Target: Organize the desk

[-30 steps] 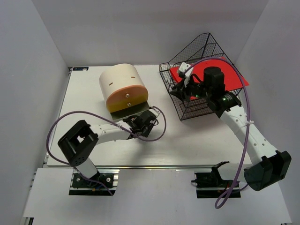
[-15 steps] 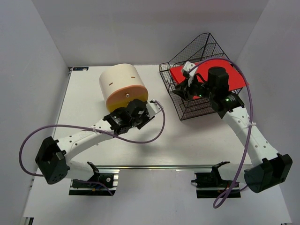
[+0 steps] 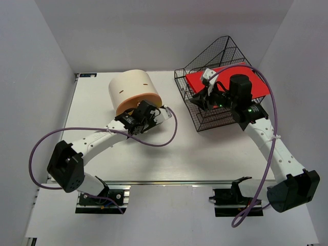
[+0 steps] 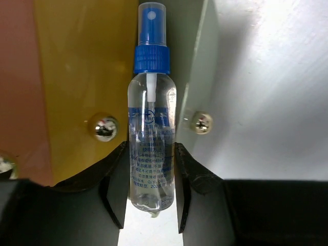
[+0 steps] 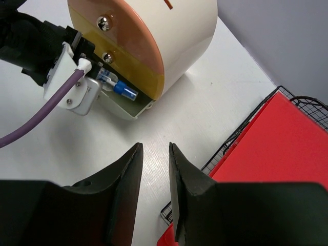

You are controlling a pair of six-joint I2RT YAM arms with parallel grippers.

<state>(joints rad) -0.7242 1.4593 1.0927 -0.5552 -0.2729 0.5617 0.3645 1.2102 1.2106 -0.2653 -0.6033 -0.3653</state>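
While left claw (image 4: 151, 169) sits clamped on the bottle (image 4: 151, 133) at the box's (image 3: 134, 89) open drawer (image 5: 134, 108), I see right claw (image 5: 152, 154) over the basket (image 3: 215, 56), fingers (image 5: 125, 184) a slit apart, empty. Worktop (image 3: 205, 148) lies under both arms, box and basket on it.

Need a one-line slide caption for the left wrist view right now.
Left fingers clamp a clear spray bottle with a blue cap, nozzle end toward the round box and its pulled-out grey drawer.
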